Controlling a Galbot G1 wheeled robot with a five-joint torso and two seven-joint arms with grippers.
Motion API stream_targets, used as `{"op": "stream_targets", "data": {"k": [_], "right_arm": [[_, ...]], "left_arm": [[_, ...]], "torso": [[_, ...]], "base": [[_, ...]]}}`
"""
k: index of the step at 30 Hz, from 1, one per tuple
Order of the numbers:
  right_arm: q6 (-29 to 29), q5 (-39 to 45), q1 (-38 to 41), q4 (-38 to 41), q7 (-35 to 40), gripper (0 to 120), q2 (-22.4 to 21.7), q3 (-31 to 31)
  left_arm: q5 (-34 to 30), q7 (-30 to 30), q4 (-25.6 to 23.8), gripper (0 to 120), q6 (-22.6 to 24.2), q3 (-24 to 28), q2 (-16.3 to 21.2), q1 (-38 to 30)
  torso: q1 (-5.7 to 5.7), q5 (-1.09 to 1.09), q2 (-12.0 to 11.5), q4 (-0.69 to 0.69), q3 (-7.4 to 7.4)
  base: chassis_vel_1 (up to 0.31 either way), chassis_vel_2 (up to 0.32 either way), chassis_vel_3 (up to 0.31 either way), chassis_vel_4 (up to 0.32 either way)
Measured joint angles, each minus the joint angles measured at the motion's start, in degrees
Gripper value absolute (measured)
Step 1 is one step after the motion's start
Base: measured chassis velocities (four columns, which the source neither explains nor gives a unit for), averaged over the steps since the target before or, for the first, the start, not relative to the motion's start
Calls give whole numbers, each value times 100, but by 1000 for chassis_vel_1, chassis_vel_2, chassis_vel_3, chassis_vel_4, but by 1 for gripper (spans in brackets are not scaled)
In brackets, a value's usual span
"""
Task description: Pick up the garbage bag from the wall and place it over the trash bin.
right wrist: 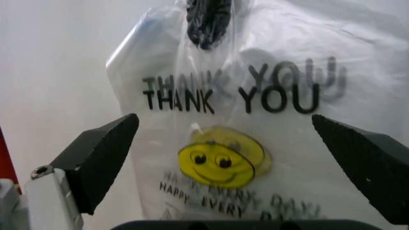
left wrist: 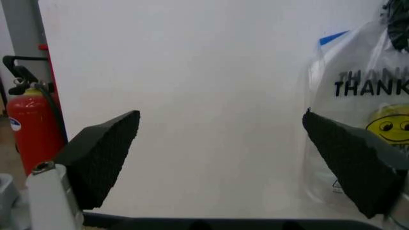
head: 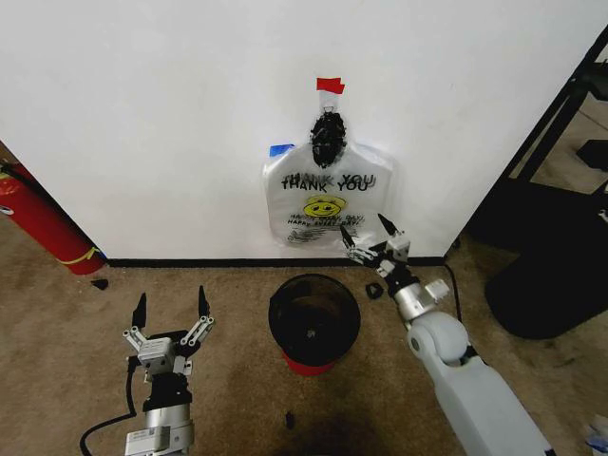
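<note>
Fingers (head: pixel 201 302) of the left gripper (head: pixel 171 306) stand spread wide and hold nothing, raised at 7 o'clock over the carpet (head: pixel 57 361). Past it at 6 o'clock the trash bin (head: pixel 314 320) sits upright on the floor. Farther on at 2 o'clock, the right gripper (head: pixel 367 234) is splayed open and empty near the lower right corner of the garbage bag (head: pixel 328 204), which hangs on the white wall (head: pixel 171 123) at 12 o'clock.

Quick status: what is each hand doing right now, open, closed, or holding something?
Left hand: open, empty, raised about as high as the right hand.
Right hand: open, empty, raised at the garbage bag on the wall, not gripping it.
</note>
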Motion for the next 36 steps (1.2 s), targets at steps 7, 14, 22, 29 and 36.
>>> {"op": "stream_targets", "data": {"k": [7, 14, 22, 29, 36], "right_arm": [[-58, 97, 595, -375, 100, 100, 193, -289], [-85, 103, 1252, -733, 162, 100, 425, -496], [-126, 111, 1804, -1054, 339, 100, 656, -714], [-212, 167, 2105, -1313, 561, 100, 773, -854], [-287, 236, 2236, -1403, 600, 87, 828, -959]], "left_arm": [[2, 0, 21, 100, -1, -2, 5, -19], [13, -2, 27, 100, -2, 6, -7, -21], [30, -9, 4, 100, -24, -25, -19, 28], [47, -14, -9, 100, -40, -12, -38, 46], [49, -15, -30, 100, -40, 0, -83, 40]], "torso": [[0, 0, 0, -1, 0], [0, -1, 0, 0, 0], [0, -1, 0, -1, 0], [-1, 0, 0, 0, 0], [0, 0, 0, 0, 0]], "base": [[0, 0, 0, 0], [0, 0, 0, 0], [0, 0, 0, 0], [0, 0, 0, 0], [0, 0, 0, 0]]}}
